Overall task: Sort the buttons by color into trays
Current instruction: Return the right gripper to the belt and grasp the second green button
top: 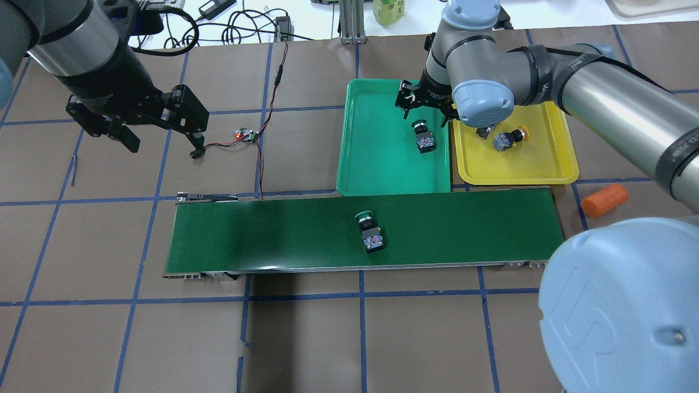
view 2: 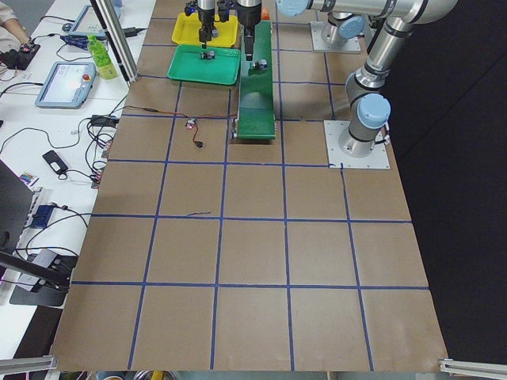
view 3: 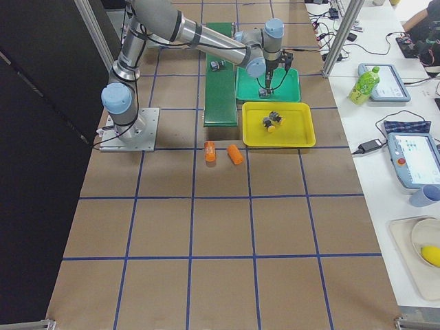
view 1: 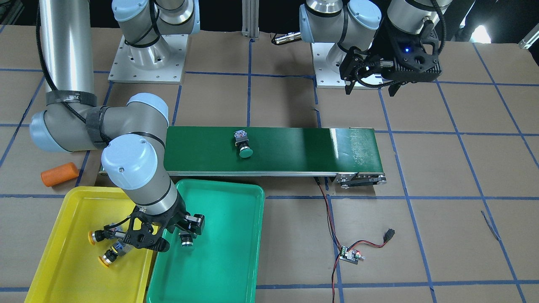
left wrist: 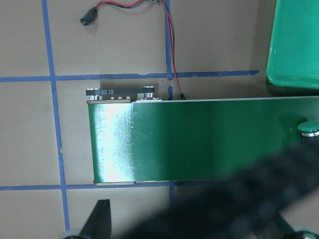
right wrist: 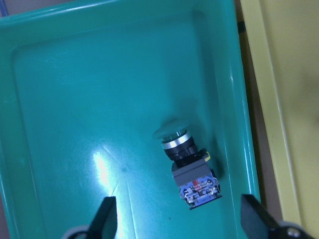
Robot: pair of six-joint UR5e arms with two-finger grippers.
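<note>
R claw (top: 424,115) open, jaws spread, hanging over the green tray (top: 371,158), straddling a green button (top: 423,135) from above w/o touching it. That button lies on its side in the tray's right half, cap toward far edge, grey block toward near edge. Yellow tray (top: 519,170) sits just beside the green one on its right, both on the far side of the conveyor belt (top: 262,234). Two yellow buttons (view 1: 99,235) (view 1: 110,256) lie in the yellow tray, close together, near the side facing the green tray. Second green button (top: 369,232) on its side approx mid-belt, cap toward far side. L claw (top: 164,147) open, empty, up over the table (top: 82,327) at far left, near a small circuit board (top: 246,135) w/ red/black wires. Orange cylinder (top: 604,200) on the table off the belt's right end.
</note>
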